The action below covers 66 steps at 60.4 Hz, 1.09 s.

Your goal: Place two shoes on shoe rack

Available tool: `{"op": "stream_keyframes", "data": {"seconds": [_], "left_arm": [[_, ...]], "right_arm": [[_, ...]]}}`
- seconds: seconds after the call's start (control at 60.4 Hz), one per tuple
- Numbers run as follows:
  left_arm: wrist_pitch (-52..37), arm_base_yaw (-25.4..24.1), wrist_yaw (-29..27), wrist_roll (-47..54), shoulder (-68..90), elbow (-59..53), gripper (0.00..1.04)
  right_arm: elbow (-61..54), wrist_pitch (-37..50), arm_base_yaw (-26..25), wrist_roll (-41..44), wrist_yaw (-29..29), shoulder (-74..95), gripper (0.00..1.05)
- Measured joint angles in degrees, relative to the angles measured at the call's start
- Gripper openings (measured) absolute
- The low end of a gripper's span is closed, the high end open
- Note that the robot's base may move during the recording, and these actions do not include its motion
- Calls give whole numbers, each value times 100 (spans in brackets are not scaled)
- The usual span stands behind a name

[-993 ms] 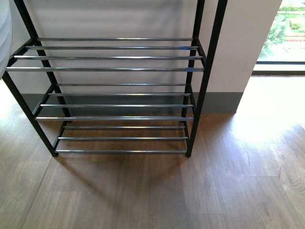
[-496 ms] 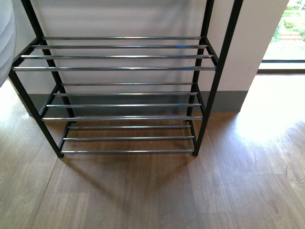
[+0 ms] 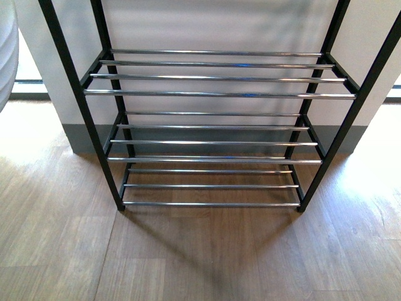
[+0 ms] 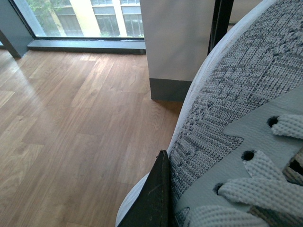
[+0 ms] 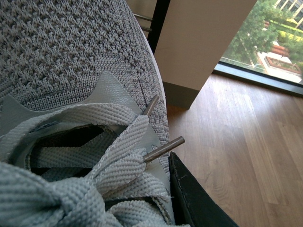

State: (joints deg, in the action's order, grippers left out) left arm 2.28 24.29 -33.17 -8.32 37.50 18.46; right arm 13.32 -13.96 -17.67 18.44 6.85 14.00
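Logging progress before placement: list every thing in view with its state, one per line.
Shoe rack: upright by the wall, every visible tier bare.
Shoe at left arm: laced, held above the floor, one jaw against its side.
Shoe at right arm: laced, held above the floor, one jaw beside it.

A wood-plank floor runs to a white wall with grey skirting at its foot. A window opens far left, another far right. Daylight lies in bright patches on the floor at both sides. Trees and buildings show outside.
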Motion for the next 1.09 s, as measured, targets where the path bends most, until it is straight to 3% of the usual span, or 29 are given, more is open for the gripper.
{"op": "stream_keyframes", "data": {"seconds": [1.092], "left_arm": [[0, 2, 11, 0, 2, 0, 2]], "right_arm": [[-7, 0, 0, -2, -63, 0, 1]]}}
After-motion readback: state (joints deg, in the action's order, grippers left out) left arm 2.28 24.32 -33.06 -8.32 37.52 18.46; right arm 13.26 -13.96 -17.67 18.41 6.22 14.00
